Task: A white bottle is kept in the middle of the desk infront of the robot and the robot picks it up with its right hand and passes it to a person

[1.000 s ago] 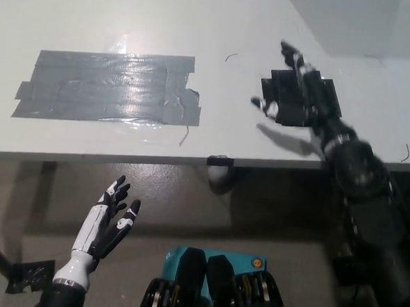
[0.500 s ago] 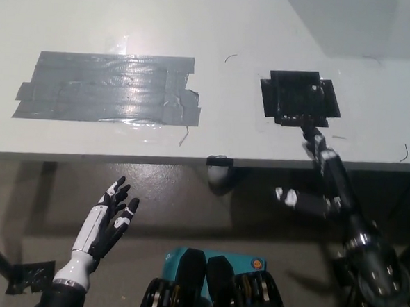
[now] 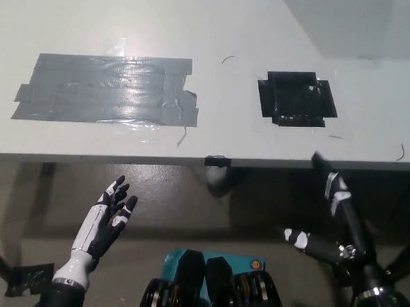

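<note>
White bottle: not in view anywhere | worktop (image 3: 219,29): only grey tape patch (image 3: 108,88) and black tape square (image 3: 297,98) | right hand (image 3: 333,224): above worktop height, at the front edge, fingers spread, holds nothing | left hand (image 3: 107,220): resting low, open, idle.

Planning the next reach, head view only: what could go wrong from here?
1. No bottle shows on the desk; a grasp would likely close on nothing.
2. The open right hand sits above the desk's height, near its front edge; lowering it straight down could strike that edge.
The left hand rests open at lower left.
</note>
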Robot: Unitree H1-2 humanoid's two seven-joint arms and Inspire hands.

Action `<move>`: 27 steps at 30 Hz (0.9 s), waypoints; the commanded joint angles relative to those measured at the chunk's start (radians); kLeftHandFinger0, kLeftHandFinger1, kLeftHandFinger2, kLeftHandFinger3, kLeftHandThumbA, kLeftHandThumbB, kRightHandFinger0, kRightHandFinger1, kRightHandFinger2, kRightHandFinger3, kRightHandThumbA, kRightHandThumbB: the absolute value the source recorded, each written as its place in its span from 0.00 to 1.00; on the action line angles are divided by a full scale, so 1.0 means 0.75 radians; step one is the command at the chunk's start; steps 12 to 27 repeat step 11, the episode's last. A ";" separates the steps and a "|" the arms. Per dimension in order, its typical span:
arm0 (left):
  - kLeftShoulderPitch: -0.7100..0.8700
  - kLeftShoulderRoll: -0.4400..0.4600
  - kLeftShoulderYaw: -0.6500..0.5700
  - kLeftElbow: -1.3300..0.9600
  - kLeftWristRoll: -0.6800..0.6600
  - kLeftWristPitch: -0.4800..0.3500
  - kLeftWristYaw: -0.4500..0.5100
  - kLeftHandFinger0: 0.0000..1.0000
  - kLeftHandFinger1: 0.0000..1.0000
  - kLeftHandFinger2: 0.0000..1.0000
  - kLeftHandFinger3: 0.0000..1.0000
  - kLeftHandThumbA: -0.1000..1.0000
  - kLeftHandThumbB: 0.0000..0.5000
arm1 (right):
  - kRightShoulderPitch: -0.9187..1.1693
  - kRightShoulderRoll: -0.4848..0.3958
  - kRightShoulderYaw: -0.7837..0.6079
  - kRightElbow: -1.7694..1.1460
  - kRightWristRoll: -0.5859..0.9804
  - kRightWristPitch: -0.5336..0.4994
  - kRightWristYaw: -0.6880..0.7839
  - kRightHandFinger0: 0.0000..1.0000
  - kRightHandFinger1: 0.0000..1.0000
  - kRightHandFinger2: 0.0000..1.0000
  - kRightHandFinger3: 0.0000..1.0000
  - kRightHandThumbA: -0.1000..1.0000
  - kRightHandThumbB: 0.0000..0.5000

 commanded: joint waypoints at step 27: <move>-0.028 0.009 0.001 -0.015 -0.013 -0.048 0.002 1.00 1.00 1.00 1.00 0.89 0.01 | -0.098 0.001 -0.014 0.339 0.032 -0.112 0.036 1.00 1.00 1.00 1.00 1.00 0.61</move>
